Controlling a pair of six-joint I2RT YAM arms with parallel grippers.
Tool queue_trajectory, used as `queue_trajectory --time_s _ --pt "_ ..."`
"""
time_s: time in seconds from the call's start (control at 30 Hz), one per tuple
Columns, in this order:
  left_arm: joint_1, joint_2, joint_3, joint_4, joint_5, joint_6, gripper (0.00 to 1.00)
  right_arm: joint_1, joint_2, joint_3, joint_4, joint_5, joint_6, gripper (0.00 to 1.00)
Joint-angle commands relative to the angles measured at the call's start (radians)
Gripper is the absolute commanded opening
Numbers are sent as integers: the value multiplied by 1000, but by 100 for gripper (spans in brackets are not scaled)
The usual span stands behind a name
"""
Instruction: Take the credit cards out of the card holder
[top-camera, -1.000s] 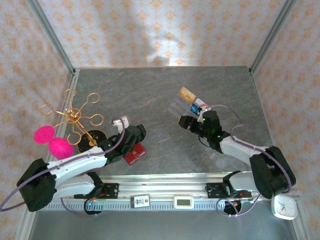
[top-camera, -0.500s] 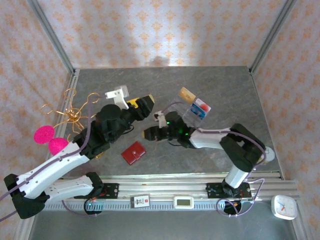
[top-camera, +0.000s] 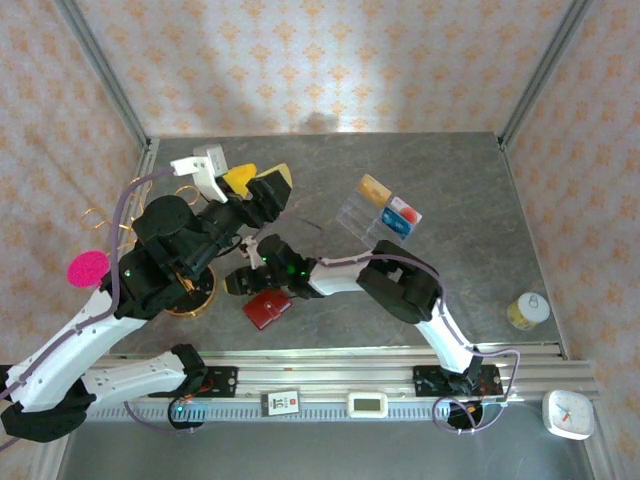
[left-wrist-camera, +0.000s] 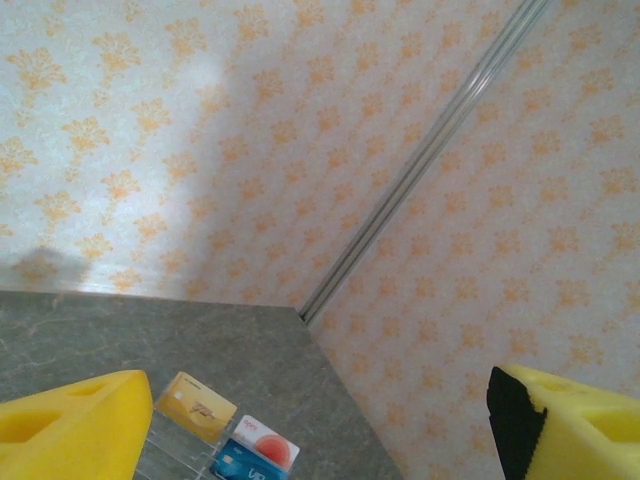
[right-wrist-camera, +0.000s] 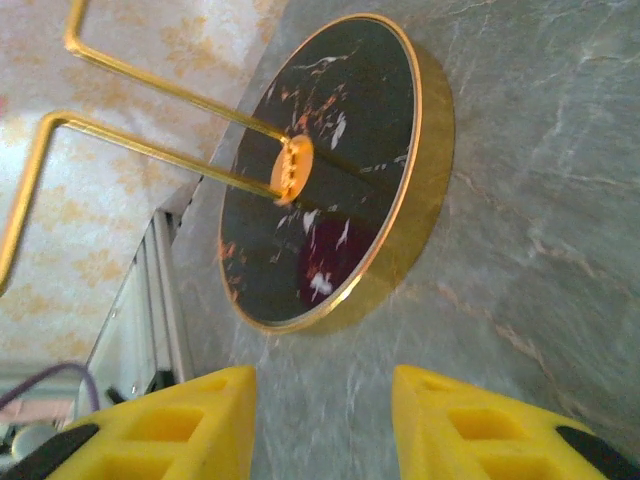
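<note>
Left gripper (top-camera: 257, 180) is up off the table (top-camera: 440, 170). Its 2 yellow fingers (left-wrist-camera: 70, 425) are spread wide, nothing between them. It's aimed at the back corner of the enclosure. Ahead of it and lower down I see a clear stand (top-camera: 358, 213) carrying a gold card (left-wrist-camera: 197, 407) and a blue-white-red card (left-wrist-camera: 252, 457).

Right gripper (top-camera: 238, 282) is low over the table, reached across to the left arm's side. Its 2 fingers (right-wrist-camera: 170, 430) stand partly apart with bare stone between them, gripping nothing. Just ahead of the tips is a black marbled disc (right-wrist-camera: 320, 170) with a gold rim, and gold wire rods (right-wrist-camera: 150, 85) rise from its centre. A pink ball (top-camera: 88, 268) sits further out past the disc.

The red wallet (top-camera: 268, 308) lies folded shut on the table, just beside the right gripper on the arm-base side, under its wrist. I can't tell if they touch. It's well clear of the left gripper.
</note>
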Motion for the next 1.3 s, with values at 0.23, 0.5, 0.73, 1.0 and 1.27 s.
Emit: queue_trajectory --time_s 0.23,0.5,0.73,1.0,1.27 --pt "-5 -58 12 -31 -10 58 89 74 151 250 -280 188 65 36" --pt "-5 -88 -2 -29 -7 69 90 102 284 450 -335 164 56 30" --pt "-6 -121 -10 -60 -31 76 92 115 446 731 -364 60 52 29" --pt "-4 -126 -11 -74 -48 75 93 148 632 1038 -356 -22 77 29" --pt "-4 -111 -26 -47 -38 73 99 141 507 887 -287 -1 -11 38"
